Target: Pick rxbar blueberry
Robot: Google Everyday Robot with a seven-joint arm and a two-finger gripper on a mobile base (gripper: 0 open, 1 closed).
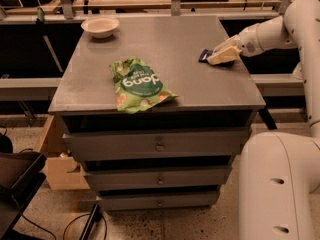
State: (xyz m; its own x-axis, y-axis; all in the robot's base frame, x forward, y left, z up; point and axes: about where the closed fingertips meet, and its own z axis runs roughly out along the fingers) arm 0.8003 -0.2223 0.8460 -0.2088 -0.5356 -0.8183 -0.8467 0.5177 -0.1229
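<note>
Okay, camera view: gripper [221, 56] is down at the tabletop [170, 39] by the right edge, with the arm coming in from the right. rxbar blueberry [204, 56] is held there, just being lifted, its dark end showing just left of the gripper and the rest hidden under it. Open, closed or pinching: pinching. Green snack bag [138, 84] lies near the front edge, left of center. White bowl [100, 26] sits at the back-left corner.

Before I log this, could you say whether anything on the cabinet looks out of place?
Nothing spilled or damaged. The green bag lies askew by the front edge of the cabinet. The gripper mostly covers the rxbar blueberry near the right edge.
</note>
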